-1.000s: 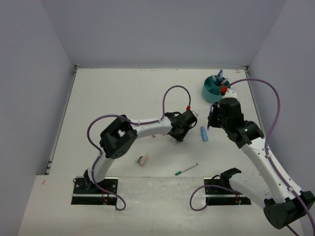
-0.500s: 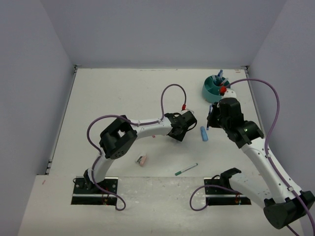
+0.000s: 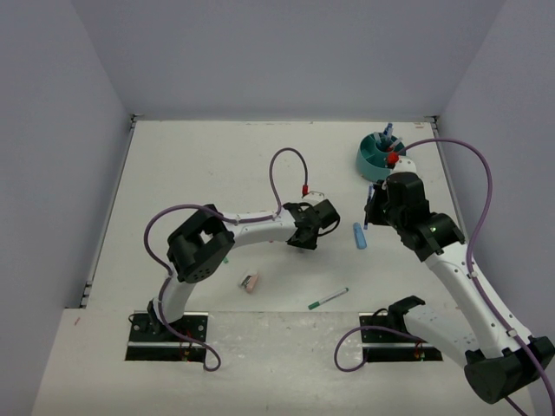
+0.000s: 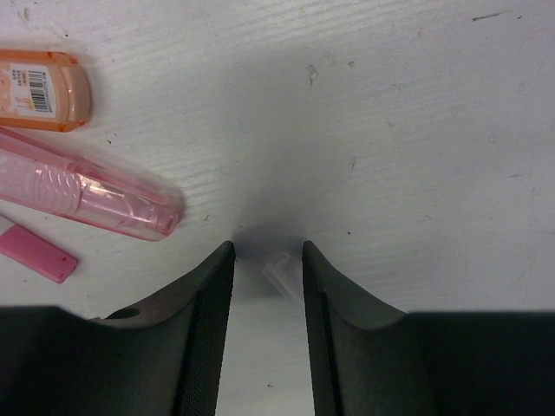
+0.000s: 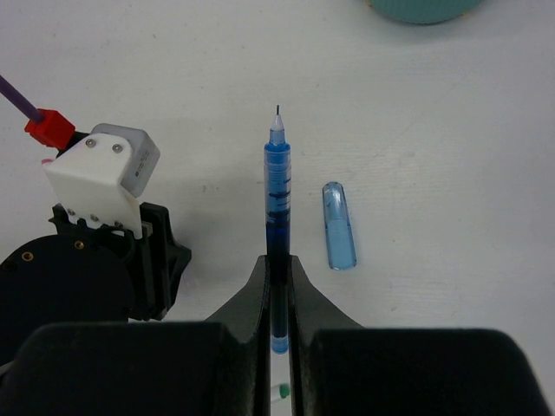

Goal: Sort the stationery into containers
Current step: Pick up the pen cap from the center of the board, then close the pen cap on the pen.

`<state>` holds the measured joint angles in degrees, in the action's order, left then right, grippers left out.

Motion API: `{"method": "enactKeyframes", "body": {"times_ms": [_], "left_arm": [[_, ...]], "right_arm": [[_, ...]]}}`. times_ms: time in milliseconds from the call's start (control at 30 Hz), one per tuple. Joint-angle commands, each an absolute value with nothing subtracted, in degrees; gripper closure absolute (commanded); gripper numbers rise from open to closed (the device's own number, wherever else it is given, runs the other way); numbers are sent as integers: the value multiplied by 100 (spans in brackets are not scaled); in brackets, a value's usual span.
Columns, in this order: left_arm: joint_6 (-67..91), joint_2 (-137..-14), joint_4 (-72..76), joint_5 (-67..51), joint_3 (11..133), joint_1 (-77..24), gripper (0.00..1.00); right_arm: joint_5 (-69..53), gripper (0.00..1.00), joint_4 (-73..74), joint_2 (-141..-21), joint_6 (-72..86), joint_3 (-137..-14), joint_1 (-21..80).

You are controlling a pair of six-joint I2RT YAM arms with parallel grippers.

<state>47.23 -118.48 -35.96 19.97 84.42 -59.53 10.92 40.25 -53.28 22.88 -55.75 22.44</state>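
My right gripper (image 5: 277,260) is shut on an uncapped blue pen (image 5: 277,186), tip pointing away; a flat blue item (image 5: 340,225) lies on the table just to the right. From above, that gripper (image 3: 371,211) hangs short of the teal organizer (image 3: 375,159), which holds a few blue items. My left gripper (image 4: 267,250) is low over the table, jaws open, with a small clear piece (image 4: 279,270) lying between the tips. An orange highlighter (image 4: 39,89), a pink highlighter (image 4: 87,195) and a flat pink item (image 4: 35,254) lie to its left.
A pink eraser (image 3: 250,282) and a green pen (image 3: 328,298) lie near the front of the table. The left arm's wrist (image 5: 95,251) sits close to the left of the right gripper. Side walls (image 3: 87,173) enclose the table.
The left gripper has slid a little to the left and its cable loop has swung left with it. The right arm and the blue pen have not moved.
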Motion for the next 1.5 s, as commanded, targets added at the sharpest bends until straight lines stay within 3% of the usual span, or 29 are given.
{"method": "enactKeyframes", "body": {"times_ms": [0, 400, 567, 767, 833, 1133, 1267, 1467], "left_arm": [[5381, -11796, -3961, 1969, 8350, -6136, 61], [6539, -12025, -4344, 2187, 8407, -6372, 63], [6583, -12130, -4403, 2286, 8447, -6372, 73], [6390, -12164, -4290, 2321, 8385, -6346, 99], [6259, -12059, -4239, 2420, 8284, -6333, 100], [5781, -10556, -4120, 3345, 7676, -6065, 100], [5723, -9543, -4397, 4016, 7611, -5947, 100], [5466, -8028, -4439, 4711, 7564, -5950, 100]], "right_arm": [[1006, 100, 3889, -5344, 2180, -5660, 2232], [912, 100, 3861, -5282, 2142, -5658, 2232], [852, 100, 3840, -5256, 2127, -5634, 2232], [518, 100, 3744, -5212, 2066, -5590, 2232], [215, 100, 3658, -5154, 2030, -5550, 2232], [-2231, 100, 2200, -4683, 2148, -4705, 2232], [-3677, 100, 347, -4442, 2791, -3715, 2333], [-2884, 100, -1458, -4570, 3094, -2970, 3895]]}}
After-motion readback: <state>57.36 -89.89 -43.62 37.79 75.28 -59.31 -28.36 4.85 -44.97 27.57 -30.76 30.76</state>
